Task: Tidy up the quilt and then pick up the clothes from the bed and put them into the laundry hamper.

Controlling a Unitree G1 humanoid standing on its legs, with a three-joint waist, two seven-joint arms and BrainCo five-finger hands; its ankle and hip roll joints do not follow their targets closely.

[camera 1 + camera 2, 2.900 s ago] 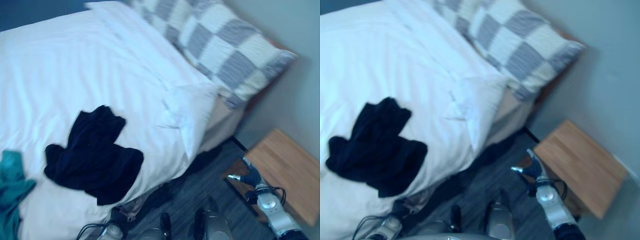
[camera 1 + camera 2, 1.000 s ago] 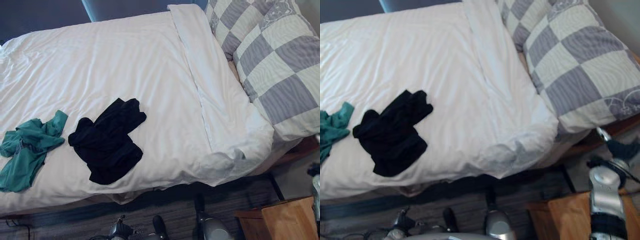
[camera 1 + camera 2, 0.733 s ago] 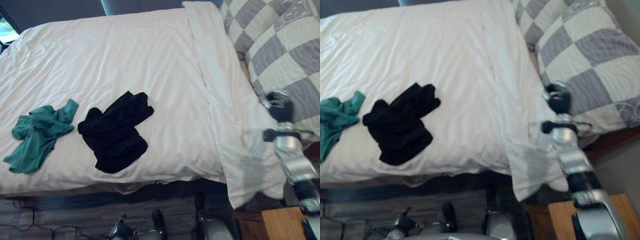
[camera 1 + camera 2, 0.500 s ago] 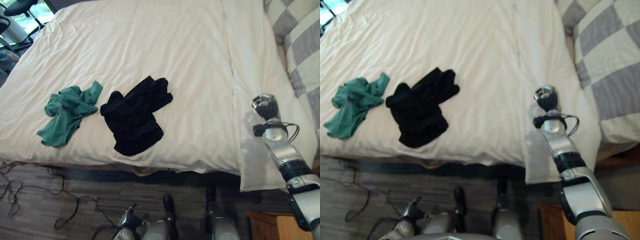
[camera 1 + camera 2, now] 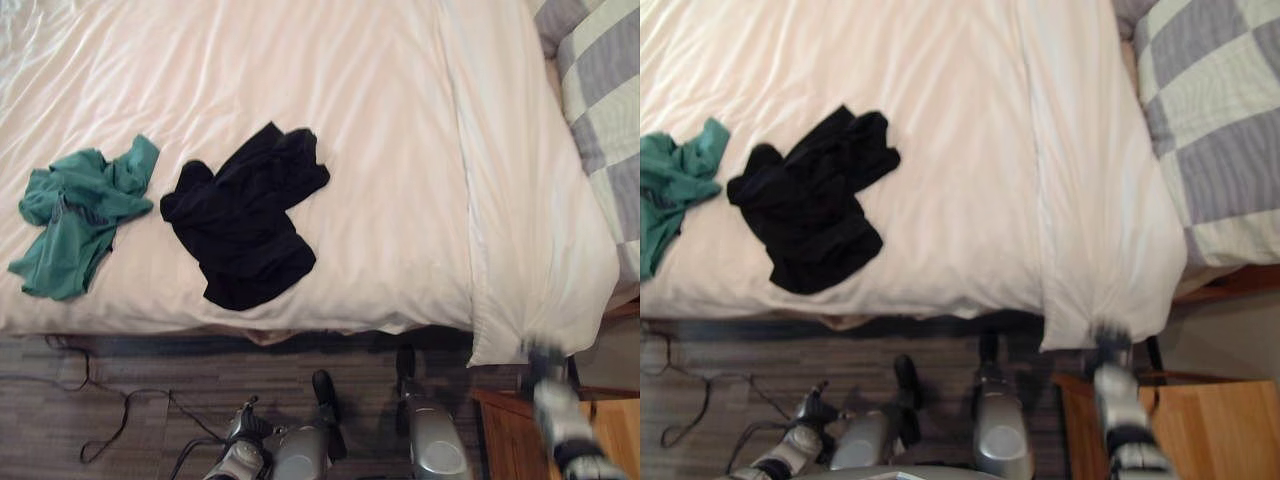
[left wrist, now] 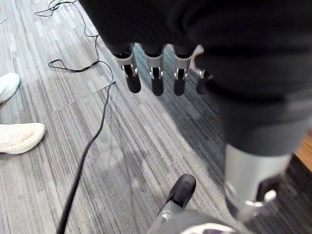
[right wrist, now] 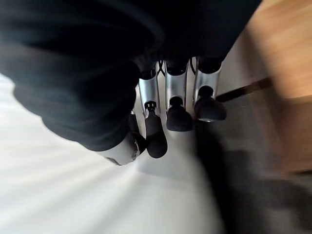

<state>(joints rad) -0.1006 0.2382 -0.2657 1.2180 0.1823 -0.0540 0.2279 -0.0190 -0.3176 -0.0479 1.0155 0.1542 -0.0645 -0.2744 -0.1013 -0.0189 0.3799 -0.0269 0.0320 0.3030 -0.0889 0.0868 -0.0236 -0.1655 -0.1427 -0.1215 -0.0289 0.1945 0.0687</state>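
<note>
A white quilt [image 5: 380, 120] lies spread flat over the bed, its folded edge running toward the checkered pillow [image 5: 600, 90]. On it lie a crumpled black garment [image 5: 245, 215] near the front edge and a green garment [image 5: 80, 215] to its left. My right hand [image 5: 1110, 345] hangs low past the quilt's front right corner, beside the nightstand; in the right wrist view its fingers [image 7: 170, 97] are relaxed and hold nothing. My left hand [image 6: 153, 73] hangs over the carpet below the bed's front edge, fingers straight and empty.
A wooden nightstand [image 5: 1190, 420] stands at the lower right, close to the bed's corner. Grey carpet [image 5: 150, 390] runs along the bed's front edge. A person's white shoes [image 6: 22, 137] rest on the floor near my left hand.
My right hand has let go of the quilt's edge and dropped down beside the nightstand. The camera has shifted; the garments have not moved on the quilt.
</note>
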